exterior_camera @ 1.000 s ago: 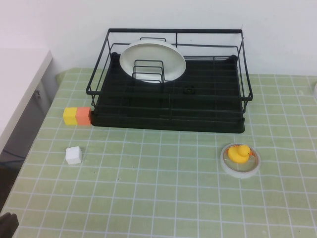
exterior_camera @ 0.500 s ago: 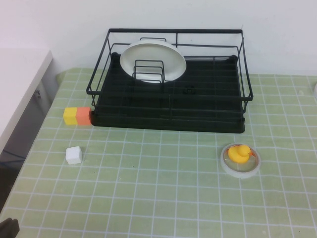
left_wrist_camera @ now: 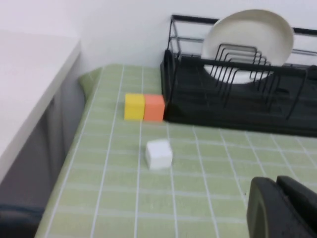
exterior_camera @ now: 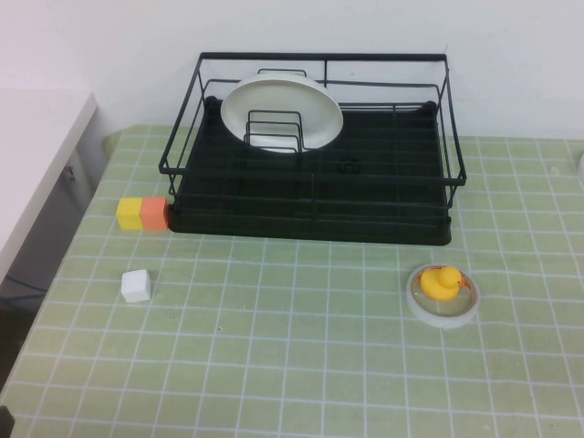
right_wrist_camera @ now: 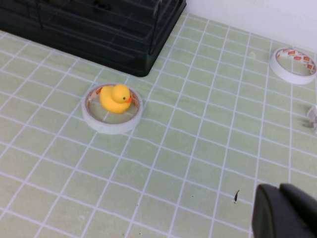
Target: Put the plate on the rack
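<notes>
The white plate stands upright in the slot dividers at the back left of the black wire rack. Both also show in the left wrist view, the plate inside the rack. My left gripper is shut and empty, high over the table's near left corner, far from the rack. My right gripper is shut and empty over the near right of the table; it is out of the high view.
A yellow duck sits in a whitish tape ring at front right. A second tape ring lies further right. Yellow and orange cubes touch the rack's left corner. A white cube lies nearer. A white counter borders the left.
The left gripper has slid down out of the high view's lower left corner. The plate and rack have not moved.
</notes>
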Motion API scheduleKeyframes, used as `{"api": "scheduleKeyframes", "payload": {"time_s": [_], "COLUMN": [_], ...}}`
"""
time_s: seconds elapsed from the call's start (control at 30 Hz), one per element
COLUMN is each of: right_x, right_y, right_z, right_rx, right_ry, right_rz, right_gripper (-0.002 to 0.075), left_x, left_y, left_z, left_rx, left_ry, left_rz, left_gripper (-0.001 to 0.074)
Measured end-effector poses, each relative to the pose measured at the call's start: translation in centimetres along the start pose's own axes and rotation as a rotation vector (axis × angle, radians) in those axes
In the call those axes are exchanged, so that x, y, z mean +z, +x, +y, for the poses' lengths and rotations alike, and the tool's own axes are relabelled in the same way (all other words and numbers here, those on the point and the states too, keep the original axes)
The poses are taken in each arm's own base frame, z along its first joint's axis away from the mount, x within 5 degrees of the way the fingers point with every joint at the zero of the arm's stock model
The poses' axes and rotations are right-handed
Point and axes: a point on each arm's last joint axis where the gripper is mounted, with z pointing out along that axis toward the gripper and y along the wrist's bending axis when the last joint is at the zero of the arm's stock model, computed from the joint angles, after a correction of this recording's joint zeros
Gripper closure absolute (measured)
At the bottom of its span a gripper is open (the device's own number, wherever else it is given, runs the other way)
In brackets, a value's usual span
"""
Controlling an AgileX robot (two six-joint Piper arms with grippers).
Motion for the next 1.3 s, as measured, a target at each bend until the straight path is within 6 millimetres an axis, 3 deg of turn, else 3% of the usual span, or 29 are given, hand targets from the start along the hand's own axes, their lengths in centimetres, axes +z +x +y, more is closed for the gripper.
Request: {"api": "scheduleKeyframes", "payload": {"time_s": [0.23,1.3], "right_x": [0.0,0.0], "right_y": [0.0,0.1], "right_z": [0.0,0.0], "right_rx": [0.000,0.000], "right_ry": [0.000,0.000], "right_rz": [0.004,0.006], "right_gripper": [0.0727,0.0727], "left_x": [-0.6,-0.6], "left_y": [1.5,1.4], "left_z": [0.4,0.7], "left_rx": [-0.045,-0.017], "left_ry": [-0.042,-0.091], "left_rz": [0.134,0.128], "left_gripper": [0.0736,0.0736]}}
